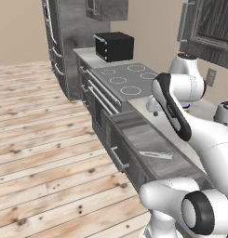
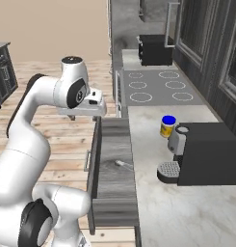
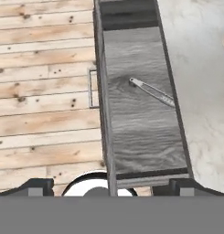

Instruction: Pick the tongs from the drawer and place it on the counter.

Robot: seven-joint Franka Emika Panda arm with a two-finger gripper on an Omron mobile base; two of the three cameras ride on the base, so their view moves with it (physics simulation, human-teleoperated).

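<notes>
While the drawer (image 2: 112, 193) stands pulled out from under the counter (image 2: 187, 212), the tongs (image 3: 152, 91) lie flat on its woodgrain floor, slanted, toward the counter-side wall. Above the drawer's near end hangs the gripper (image 2: 83, 114), fingers spread wide and holding nothing, well apart from the tongs. On the counter stand a blue-lidded jar (image 2: 167, 126) and a dark coffee machine (image 2: 201, 154)

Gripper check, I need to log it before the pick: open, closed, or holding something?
Gripper: open and holding nothing, above the pulled-out drawer; the tongs lie untouched on the drawer floor.
</notes>
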